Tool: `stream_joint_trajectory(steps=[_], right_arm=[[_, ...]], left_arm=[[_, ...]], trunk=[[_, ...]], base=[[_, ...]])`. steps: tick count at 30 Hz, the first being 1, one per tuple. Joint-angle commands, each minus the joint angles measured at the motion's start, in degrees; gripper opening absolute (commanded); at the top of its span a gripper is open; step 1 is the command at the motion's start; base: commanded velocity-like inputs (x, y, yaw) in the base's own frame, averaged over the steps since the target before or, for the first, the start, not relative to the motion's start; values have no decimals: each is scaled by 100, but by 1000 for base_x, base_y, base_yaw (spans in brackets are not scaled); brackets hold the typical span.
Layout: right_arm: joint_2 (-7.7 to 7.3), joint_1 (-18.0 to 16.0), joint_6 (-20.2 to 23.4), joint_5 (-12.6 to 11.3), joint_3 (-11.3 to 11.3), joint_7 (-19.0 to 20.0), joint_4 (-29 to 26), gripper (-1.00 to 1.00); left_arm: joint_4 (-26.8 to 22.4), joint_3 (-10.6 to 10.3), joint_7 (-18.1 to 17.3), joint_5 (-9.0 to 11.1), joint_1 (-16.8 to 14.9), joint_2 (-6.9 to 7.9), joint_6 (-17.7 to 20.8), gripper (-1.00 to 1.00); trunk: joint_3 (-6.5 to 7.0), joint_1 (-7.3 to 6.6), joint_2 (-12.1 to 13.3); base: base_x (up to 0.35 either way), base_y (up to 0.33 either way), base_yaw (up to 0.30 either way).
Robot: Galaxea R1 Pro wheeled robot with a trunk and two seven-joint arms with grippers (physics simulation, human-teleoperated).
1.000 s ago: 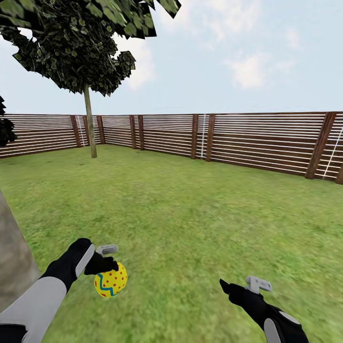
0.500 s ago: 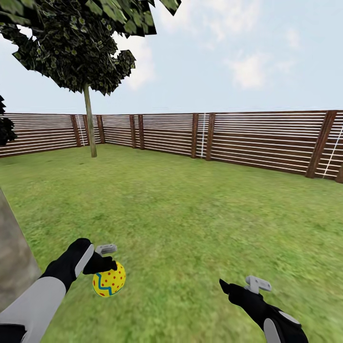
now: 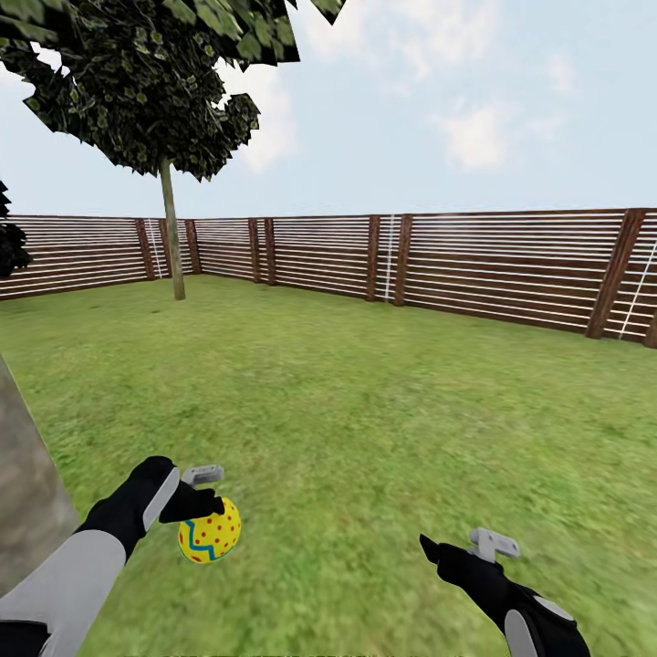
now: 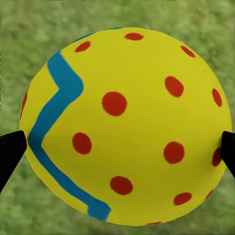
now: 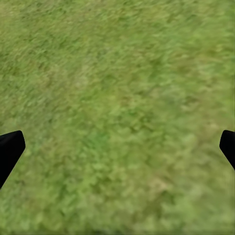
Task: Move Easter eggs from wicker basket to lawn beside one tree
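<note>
Head view: the left gripper (image 3: 203, 513) pinches a yellow egg (image 3: 211, 537) with red dots and a blue zigzag just above the lawn (image 3: 383, 411), near a thick grey trunk (image 3: 26, 484) at the left edge, so the placing step appears in hand. Left wrist view: the egg (image 4: 125, 127) sits between both fingertips (image 4: 11, 149), grass behind; lowering and release seem next. Right wrist view: the right gripper (image 5: 117, 149) is spread and empty over grass.

The head camera looks out over the lawn (image 3: 383, 411) toward the fence (image 3: 493, 265); both wrist cameras face that grass closely.
</note>
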Motion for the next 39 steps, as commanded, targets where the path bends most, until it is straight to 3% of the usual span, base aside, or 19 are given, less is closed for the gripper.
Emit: stream_joint_trajectory(steps=[1,31,39], right_arm=[[7,-5,33,10,-17,37,-6,100],[15,-5,31,10,-9,37,3,100],[15,-5,33,10,-11,34,3,100]], left_arm=[[-5,-31,-6,15,-4,10,9,-100],[-14,-31,19,18,-4,8,-15,-100],[-7,-31,16,15,4,5,-225,-100]], trunk=[[-25,22,-45],[-563,681,-1248],[-707,857,-1569]], base=[[0,0,0],[0,0,0],[0,0,0]])
